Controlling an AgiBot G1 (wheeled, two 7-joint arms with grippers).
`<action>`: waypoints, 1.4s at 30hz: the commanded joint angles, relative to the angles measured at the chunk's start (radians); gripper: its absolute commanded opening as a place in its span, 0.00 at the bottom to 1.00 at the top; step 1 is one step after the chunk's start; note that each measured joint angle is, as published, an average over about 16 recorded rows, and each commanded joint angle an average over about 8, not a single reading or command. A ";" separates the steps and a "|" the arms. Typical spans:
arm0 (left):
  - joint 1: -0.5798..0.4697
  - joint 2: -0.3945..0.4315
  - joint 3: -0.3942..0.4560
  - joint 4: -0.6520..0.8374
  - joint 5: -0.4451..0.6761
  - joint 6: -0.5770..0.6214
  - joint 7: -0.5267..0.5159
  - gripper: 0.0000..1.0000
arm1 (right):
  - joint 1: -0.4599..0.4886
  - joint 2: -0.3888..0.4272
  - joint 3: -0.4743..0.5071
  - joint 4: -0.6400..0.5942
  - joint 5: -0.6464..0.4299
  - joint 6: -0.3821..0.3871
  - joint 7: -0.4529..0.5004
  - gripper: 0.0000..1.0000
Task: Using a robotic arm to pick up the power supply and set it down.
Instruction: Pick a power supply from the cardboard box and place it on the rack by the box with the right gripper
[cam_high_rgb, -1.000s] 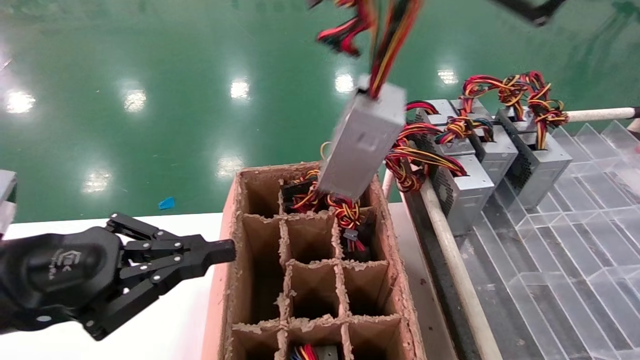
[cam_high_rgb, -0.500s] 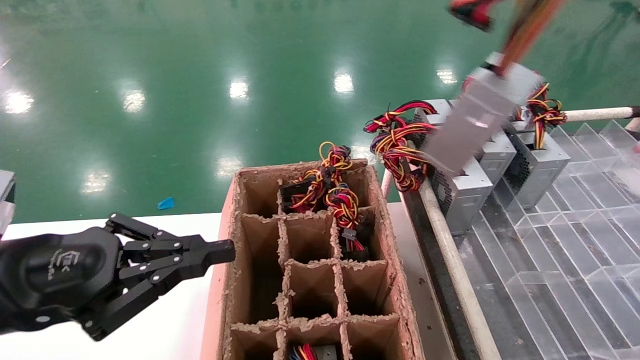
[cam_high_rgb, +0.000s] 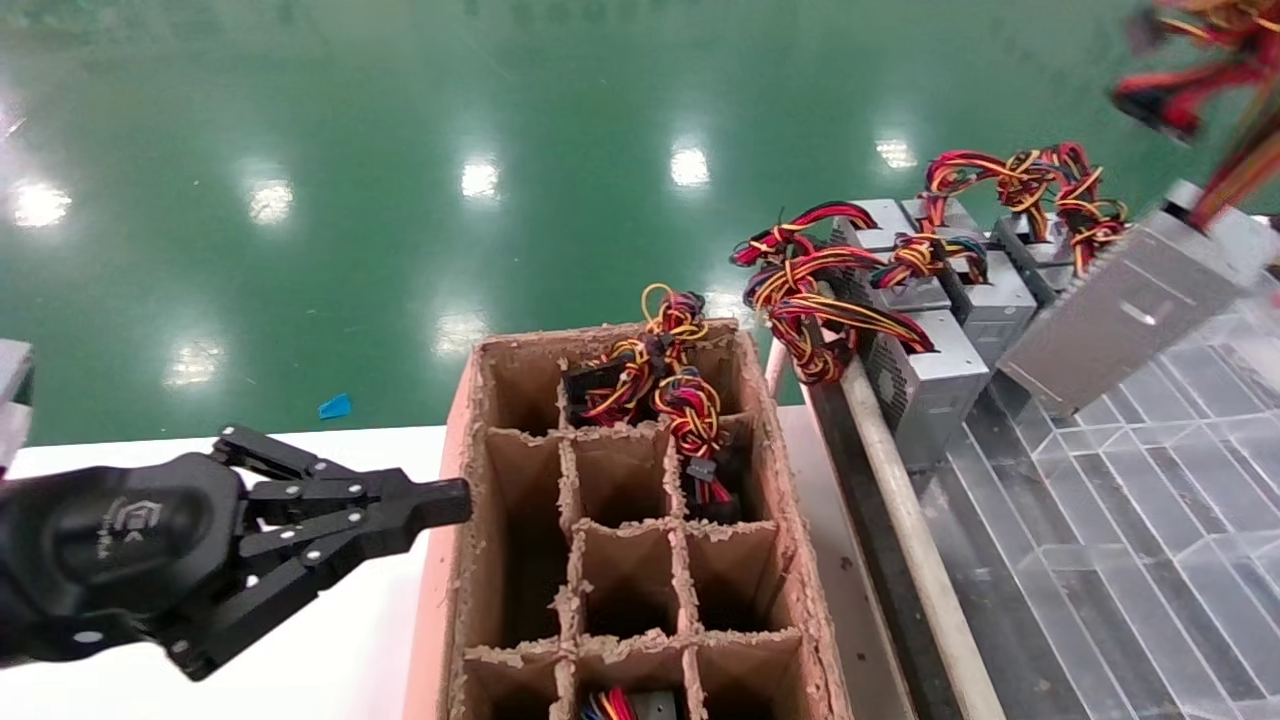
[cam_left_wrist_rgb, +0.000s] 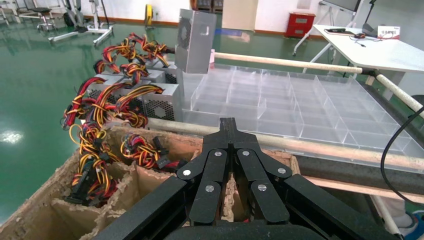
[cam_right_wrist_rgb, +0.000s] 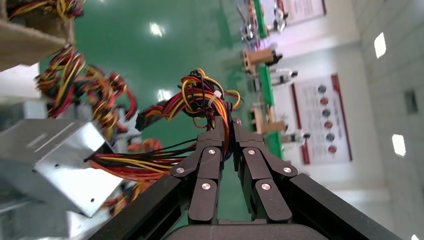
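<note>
The power supply (cam_high_rgb: 1120, 300), a grey metal box, hangs tilted in the air at the right, over the clear tray and beside the row of like boxes. Its loose red, yellow and black wires (cam_high_rgb: 1200, 70) run up out of the head view. In the right wrist view my right gripper (cam_right_wrist_rgb: 229, 122) is shut on that wire bundle (cam_right_wrist_rgb: 200, 100), with the box (cam_right_wrist_rgb: 50, 165) dangling below. My left gripper (cam_high_rgb: 455, 500) stays shut and empty beside the cardboard box's left wall. The left wrist view shows the hanging power supply (cam_left_wrist_rgb: 196, 41) far off.
A cardboard box with divider cells (cam_high_rgb: 760, 560) stands in the middle; wire bundles (cam_high_rgb: 670, 380) fill its far cells. Several grey supplies (cam_high_rgb: 930, 370) with bundled wires stand behind a pale rail (cam_high_rgb: 900, 500). A clear partitioned tray (cam_high_rgb: 1150, 520) lies at right, a white table (cam_high_rgb: 330, 650) at left.
The power supply has swung from above the cardboard box's far cells to the right, past the row of boxes, and now hangs over the clear tray. The left arm has not moved.
</note>
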 joint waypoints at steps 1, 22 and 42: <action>0.000 0.000 0.000 0.000 0.000 0.000 0.000 0.00 | -0.014 0.026 -0.001 -0.010 0.005 -0.004 -0.001 0.00; 0.000 0.000 0.000 0.000 0.000 0.000 0.000 0.00 | -0.250 0.049 -0.049 -0.173 0.145 0.014 -0.120 0.00; 0.000 0.000 0.000 0.000 0.000 0.000 0.000 0.00 | -0.340 -0.134 -0.053 -0.231 0.223 0.065 -0.219 0.00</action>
